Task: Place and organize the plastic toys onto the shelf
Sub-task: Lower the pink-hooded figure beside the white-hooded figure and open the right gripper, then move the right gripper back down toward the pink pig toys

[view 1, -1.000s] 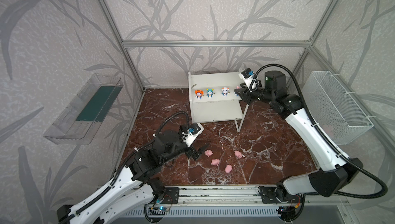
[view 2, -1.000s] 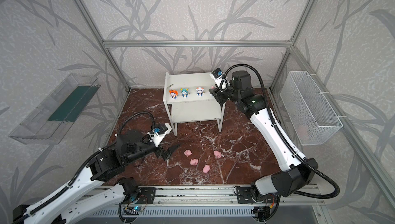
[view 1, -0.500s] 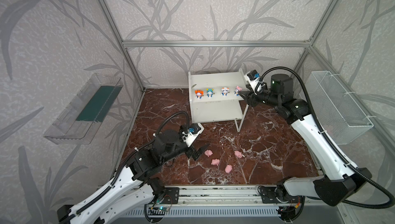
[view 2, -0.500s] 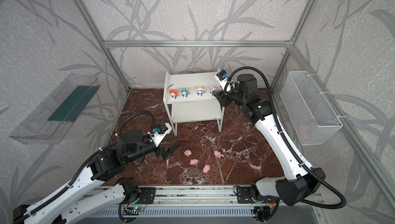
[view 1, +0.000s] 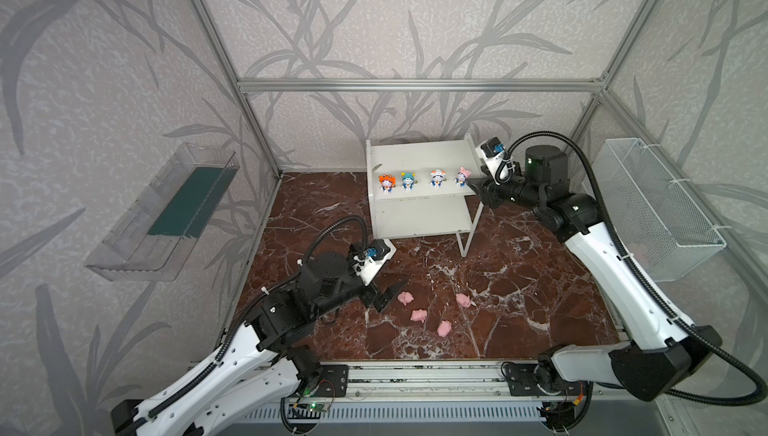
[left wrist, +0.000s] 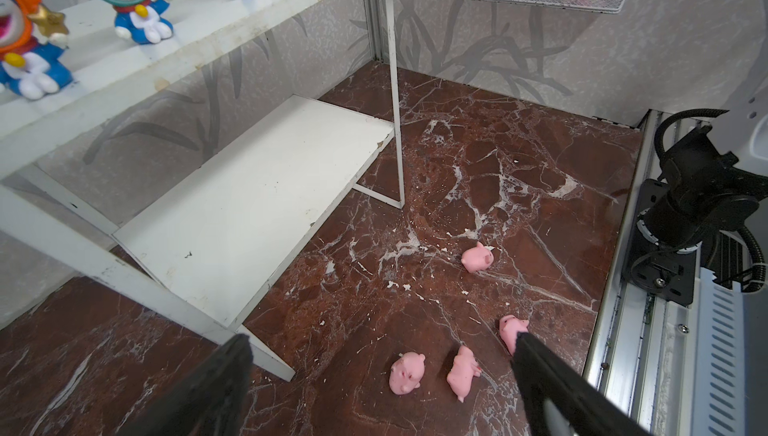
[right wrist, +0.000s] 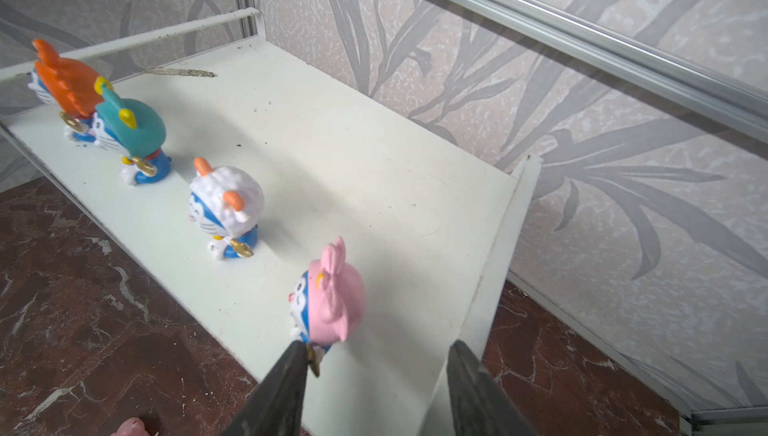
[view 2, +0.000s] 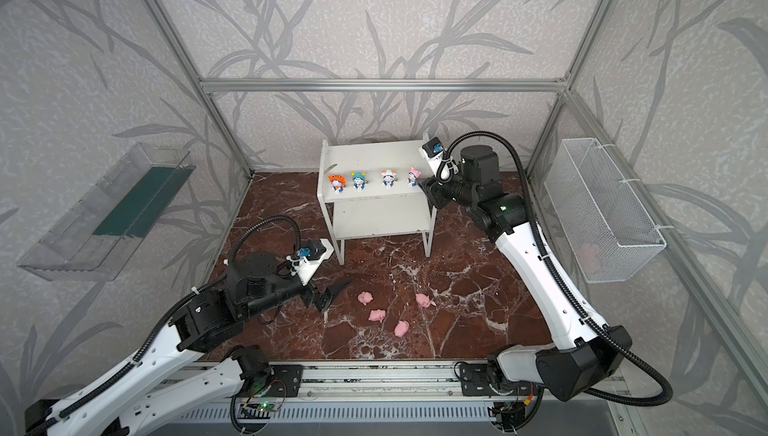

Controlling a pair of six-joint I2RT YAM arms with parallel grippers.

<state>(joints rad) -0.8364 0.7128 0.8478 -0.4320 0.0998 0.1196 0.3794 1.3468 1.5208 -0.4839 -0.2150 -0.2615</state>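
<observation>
- The left gripper (view 1: 392, 296) has its jaws spread as wide as they go and grips nothing. It hangs high over the marble floor (view 1: 519, 288).
- The right gripper (right wrist: 377, 346) has its jaws partly apart with a plain gap between them and clamps nothing. In the right wrist view one fingertip (right wrist: 286, 371) overlaps the base of the pink-hooded figurine (right wrist: 328, 301) (touching or merely in front, I cannot tell), and the other tip stands clear of it.
- The shelf (view 1: 415, 151) stands at twelve o'clock on the floor in both top views.
- Four figurines stand upright in a row along the front edge of its top board. From nine o'clock to three o'clock they are the orange-maned figurine (view 1: 386, 183), the teal-hooded figurine (view 1: 408, 180), the white-hooded figurine (view 1: 436, 177) and the pink-hooded one, which has the right gripper at its three o'clock.
- Four pink pigs (view 1: 419, 315) lie scattered on the floor at six o'clock of the shelf, none touching another. The nearest pig (view 1: 405, 298) lies just at three o'clock of the left gripper.
- A wire mesh basket (view 1: 648, 205) hangs at three o'clock, and a clear tray (view 1: 166, 213) at nine o'clock.
</observation>
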